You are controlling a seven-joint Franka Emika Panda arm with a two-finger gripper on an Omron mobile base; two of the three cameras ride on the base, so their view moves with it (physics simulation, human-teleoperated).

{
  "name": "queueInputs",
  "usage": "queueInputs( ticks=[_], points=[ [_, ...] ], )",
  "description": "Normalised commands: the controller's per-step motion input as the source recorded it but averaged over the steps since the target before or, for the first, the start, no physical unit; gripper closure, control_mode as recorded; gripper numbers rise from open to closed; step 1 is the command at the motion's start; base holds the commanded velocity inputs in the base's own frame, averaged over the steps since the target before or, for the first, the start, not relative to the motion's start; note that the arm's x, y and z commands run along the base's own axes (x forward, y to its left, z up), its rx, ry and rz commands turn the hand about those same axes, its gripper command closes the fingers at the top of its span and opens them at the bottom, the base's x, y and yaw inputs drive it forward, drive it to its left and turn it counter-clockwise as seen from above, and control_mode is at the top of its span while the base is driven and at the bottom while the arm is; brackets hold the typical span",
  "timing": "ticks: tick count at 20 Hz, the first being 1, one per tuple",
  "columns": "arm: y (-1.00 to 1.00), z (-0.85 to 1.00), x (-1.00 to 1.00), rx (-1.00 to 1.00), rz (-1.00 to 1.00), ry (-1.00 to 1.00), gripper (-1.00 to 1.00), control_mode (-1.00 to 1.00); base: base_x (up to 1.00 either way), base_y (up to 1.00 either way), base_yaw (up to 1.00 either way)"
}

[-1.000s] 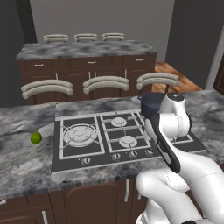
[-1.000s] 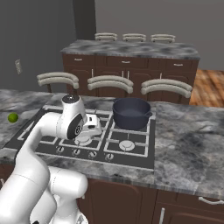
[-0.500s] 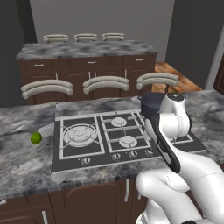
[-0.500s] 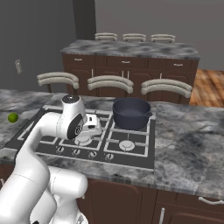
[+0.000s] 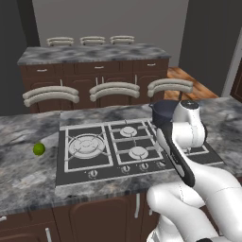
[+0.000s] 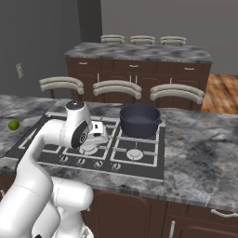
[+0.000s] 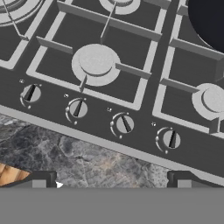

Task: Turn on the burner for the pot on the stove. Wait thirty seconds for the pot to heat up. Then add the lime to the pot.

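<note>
Stove (image 5: 118,149) knobs are lying just ahead of the hand (image 7: 109,181), whose two fingertips are standing spread wide, gripping nothing, over the worktop (image 7: 65,151) edge. Four knobs are showing in the hand view, in one row, with two silver burner caps behind them. The dark pot (image 6: 139,120) is sitting on the stove's rear burner, beyond and to the right of the hand. The lime (image 5: 39,149) is lying on the worktop well to the left of the stove, nothing blocking it. Three stools are standing behind the worktop.
</note>
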Motion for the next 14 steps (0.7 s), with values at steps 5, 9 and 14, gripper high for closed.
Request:
queueInputs(
  ticks=[5,9,14],
  points=[
    [0.0,0.0,0.0,0.0,0.0,0.0,-1.0,-1.0,0.0,0.0,0.0],
    [0.0,0.0,0.0,0.0,0.0,0.0,-1.0,-1.0,0.0,0.0,0.0],
    [0.0,0.0,0.0,0.0,0.0,0.0,-1.0,-1.0,0.0,0.0,0.0]
  ],
)
